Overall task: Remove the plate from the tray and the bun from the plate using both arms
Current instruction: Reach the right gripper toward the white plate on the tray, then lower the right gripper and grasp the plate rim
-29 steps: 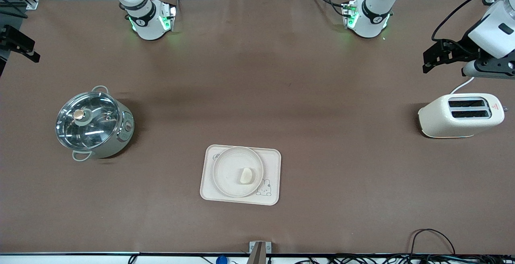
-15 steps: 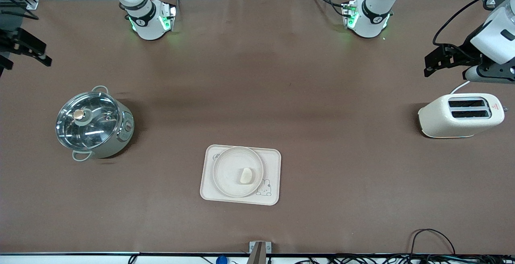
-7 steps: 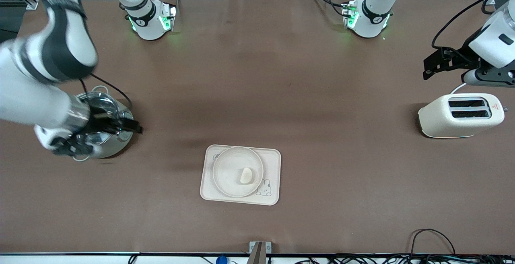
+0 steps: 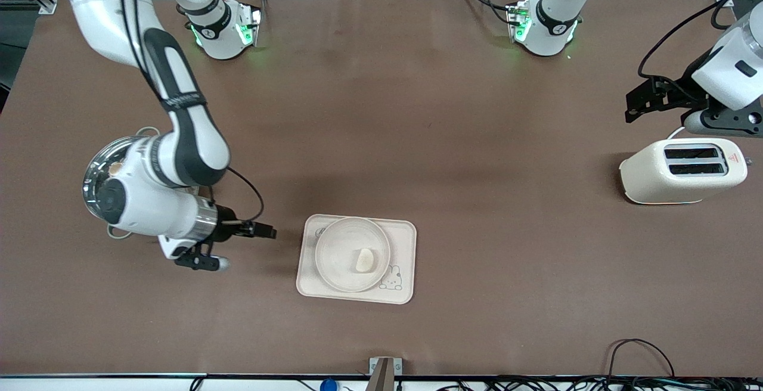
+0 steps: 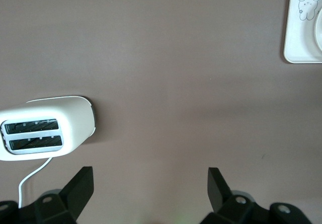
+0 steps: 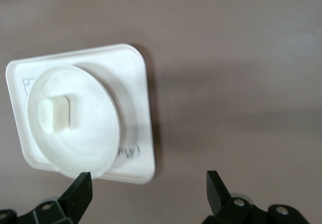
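Cream-beige, the plate (image 4: 351, 254) sits on the rabbit tray (image 4: 406, 242), and we see the bun (image 4: 365, 260) lying in the plate. We find the right end effector (image 4: 266, 231) over the desk (image 4: 417, 129) just beside the tray, toward the right arm's end, its fingers (image 6: 80, 191) spread wide and empty. The left end effector (image 4: 633, 102) hangs above the desk near the toaster (image 4: 682, 170), well apart from the tray, fingers (image 5: 83, 183) wide apart, holding nothing.

My right arm (image 4: 179, 111): bent low, wrist pointing mostly down, right gripper (image 4: 265, 231) spread wide over bare table. My left arm (image 4: 724, 75): waiting at table end, left gripper (image 4: 635, 102) spread wide, aloft.
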You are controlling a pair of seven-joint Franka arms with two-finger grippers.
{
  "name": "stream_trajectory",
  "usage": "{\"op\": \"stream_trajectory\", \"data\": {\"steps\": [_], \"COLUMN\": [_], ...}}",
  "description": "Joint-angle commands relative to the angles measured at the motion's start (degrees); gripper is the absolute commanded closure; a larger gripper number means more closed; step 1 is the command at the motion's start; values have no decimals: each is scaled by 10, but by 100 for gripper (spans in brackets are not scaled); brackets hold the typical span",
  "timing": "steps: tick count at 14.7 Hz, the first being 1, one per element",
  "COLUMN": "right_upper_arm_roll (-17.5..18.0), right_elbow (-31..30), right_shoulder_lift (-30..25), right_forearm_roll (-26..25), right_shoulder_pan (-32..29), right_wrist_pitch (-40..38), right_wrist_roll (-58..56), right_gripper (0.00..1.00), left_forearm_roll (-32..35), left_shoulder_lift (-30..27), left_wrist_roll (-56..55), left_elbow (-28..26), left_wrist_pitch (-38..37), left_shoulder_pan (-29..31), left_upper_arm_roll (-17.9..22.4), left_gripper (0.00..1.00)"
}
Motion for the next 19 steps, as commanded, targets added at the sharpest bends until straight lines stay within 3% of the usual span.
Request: {"op": "stream_trajectory", "data": {"steps": [1,10,15,18,19], "right_upper_arm_roll": [-5,-5,-5,-5,-5], "right_elbow": [37,101,101,106,112], "right_shoulder_lift": [36,129,146,156,163], "right_forearm_roll": [16,76,76,76,76], "right_shoulder_pan": [30,65,75,78,77], "right_wrist_pitch": [36,48,59,83,84], "right_wrist_roll": [13,23,37,34,34], "right_gripper": [0,0,25,29,35], "left_forearm_roll": [-5,-6,-6,-4,-4], "left_shoulder_lift": [3,3,7,9,9], "left_wrist_roll": [-1,-2,-3,-2,-2], "left_elbow": [11,11,11,9,7], "left_wrist_pitch": [-1,-1,0,-1,-1], "left_shoulder_pan": [3,3,3,3,2], "left_upper_arm_roll": [-1,0,0,0,0], "left_gripper": [0,0,0,0,0]}}
